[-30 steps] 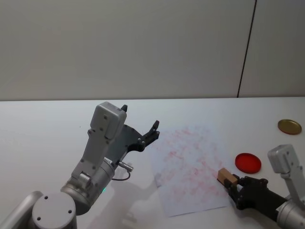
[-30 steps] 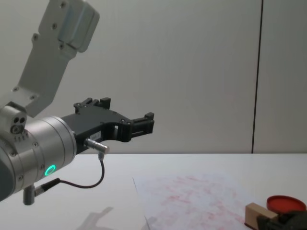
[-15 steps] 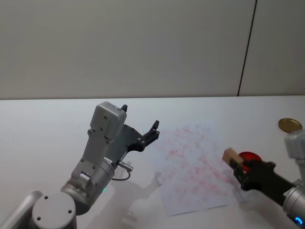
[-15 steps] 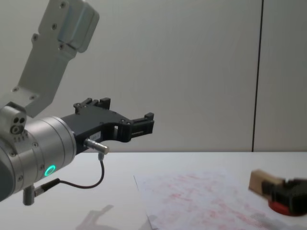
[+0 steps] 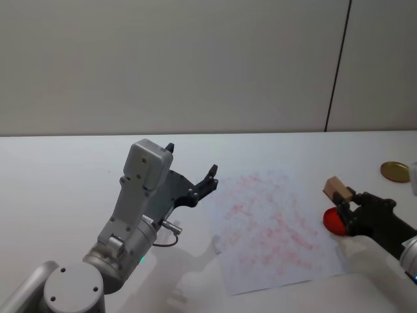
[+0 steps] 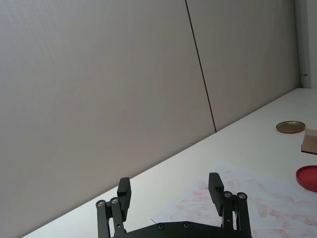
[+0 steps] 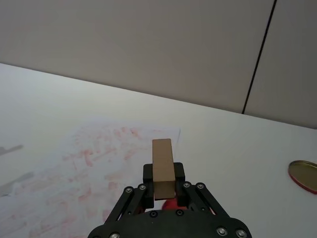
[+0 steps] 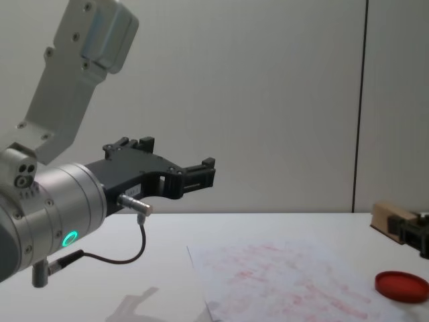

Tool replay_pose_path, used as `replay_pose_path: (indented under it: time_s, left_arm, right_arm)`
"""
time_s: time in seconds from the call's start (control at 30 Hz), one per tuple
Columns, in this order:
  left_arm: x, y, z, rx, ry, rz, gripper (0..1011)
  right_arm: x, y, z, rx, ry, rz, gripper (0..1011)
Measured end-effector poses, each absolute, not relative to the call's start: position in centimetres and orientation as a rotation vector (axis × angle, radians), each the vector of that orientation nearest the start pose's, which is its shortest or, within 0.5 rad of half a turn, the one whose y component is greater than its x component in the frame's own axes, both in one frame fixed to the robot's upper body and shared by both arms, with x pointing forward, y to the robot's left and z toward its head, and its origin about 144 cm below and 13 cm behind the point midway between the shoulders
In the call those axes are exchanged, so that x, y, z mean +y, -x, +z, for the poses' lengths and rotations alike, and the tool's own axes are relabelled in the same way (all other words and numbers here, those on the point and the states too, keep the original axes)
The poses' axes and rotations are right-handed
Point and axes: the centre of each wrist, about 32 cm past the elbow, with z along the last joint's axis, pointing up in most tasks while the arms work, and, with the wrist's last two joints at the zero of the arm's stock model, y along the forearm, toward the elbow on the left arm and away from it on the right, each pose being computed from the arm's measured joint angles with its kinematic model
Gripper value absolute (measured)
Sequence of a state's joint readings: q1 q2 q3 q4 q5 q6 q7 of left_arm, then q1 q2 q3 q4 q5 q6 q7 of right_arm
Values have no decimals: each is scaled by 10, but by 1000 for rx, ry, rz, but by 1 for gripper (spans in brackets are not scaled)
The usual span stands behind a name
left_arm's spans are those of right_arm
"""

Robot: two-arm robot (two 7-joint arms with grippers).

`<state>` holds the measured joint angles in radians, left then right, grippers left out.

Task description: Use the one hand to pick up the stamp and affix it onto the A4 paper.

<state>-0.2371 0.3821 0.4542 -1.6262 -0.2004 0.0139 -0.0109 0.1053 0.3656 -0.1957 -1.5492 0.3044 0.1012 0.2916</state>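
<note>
The left gripper (image 6: 169, 186) is held raised above the table (image 5: 58, 176), its jaws spread wide with nothing between them. At its 4 o'clock in the head view, the paper (image 5: 273, 222) (pink-smudged all over) is laid flat. The stamp (image 5: 336, 188) is pinched in the right gripper (image 5: 347, 197), held in the air near the sheet's right edge. A red ink pad (image 8: 401, 286) is seen at the stamp's 6 o'clock and a gold lid (image 5: 395, 171) at its 2 o'clock.

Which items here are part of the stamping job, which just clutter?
In the job: stamp held in the right gripper; A4 paper, lying flat.
Lying about: red ink pad by the paper's right edge; gold lid farther right; left gripper, idle, open.
</note>
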Motion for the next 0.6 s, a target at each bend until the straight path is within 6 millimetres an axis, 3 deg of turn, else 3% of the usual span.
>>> replay_pose_path:
  time_s: [0.6]
  left_arm:
    - [198,-492,1204,-268,-61,1124,993]
  right_arm:
    - [-287,-498,1155,24,196,-1159,218]
